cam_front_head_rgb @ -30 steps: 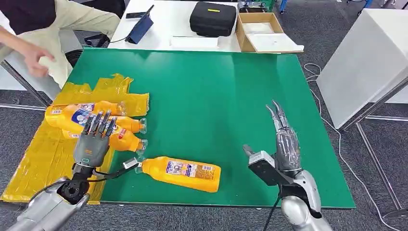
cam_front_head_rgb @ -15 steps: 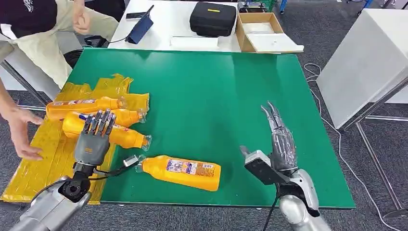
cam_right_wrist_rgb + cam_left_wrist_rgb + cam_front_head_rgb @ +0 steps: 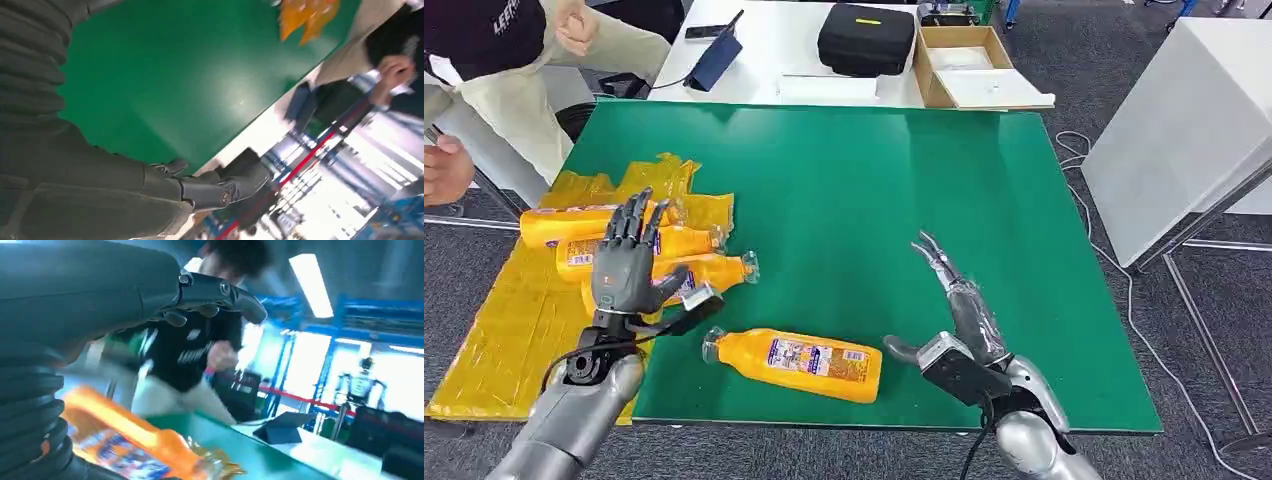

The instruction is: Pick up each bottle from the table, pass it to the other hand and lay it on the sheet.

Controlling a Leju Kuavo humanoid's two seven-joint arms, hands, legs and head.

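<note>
Orange plastic bottle (image 3: 792, 362) lies lengthwise across green counter (image 3: 874, 180), at 9 o'clock of nearer right hand (image 3: 964, 335), fingers spread, empty; left hand (image 3: 629, 268) likewise.

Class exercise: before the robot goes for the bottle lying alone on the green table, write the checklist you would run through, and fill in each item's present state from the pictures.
1. Lone bottle lies free on the green table, near the front edge: ok.
2. Right hand holds nothing, fingers apart, beside the bottle's base: ok.
3. Left hand holds nothing, ready to receive: ok.
4. Three bottles lie at the far end of the yellow sheet; the near part is bare: ok.
5. Person sits at the table's far left corner, hands off the sheet: ok.
6. Bottle's cap tight: cannot tell.
</note>
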